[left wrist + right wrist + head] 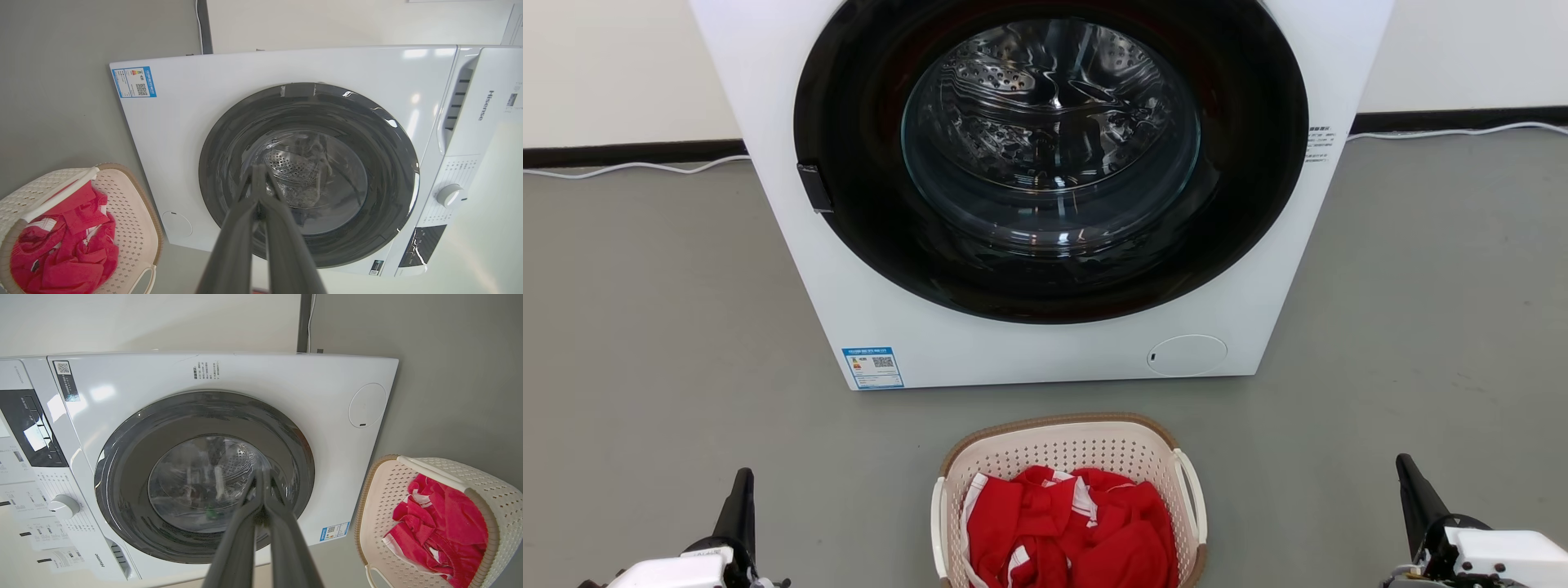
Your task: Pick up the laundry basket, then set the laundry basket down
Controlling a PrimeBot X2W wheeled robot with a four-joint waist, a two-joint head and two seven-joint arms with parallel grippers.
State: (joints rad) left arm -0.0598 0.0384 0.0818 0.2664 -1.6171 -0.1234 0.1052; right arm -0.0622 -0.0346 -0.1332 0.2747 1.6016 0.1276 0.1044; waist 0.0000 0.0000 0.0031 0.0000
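Observation:
The laundry basket (pixel 1068 447), cream perforated plastic with a brown rim and white side handles, stands on the grey floor just in front of the washer, holding red and white cloth (pixel 1070 531). It also sits at the lower left of the left wrist view (pixel 135 220) and the lower right of the right wrist view (pixel 380 506). My left gripper (pixel 742 483) is at the lower left, well left of the basket, shut with nothing in it (pixel 258 171). My right gripper (pixel 1406 469) is at the lower right, well right of the basket, shut and empty too (pixel 263 473).
A white front-loading washer (pixel 866 269) with a dark round door (pixel 1049 155), closed, stands right behind the basket. White cables (pixel 637 167) run along the dark skirting at the wall. Grey floor lies on both sides of the basket.

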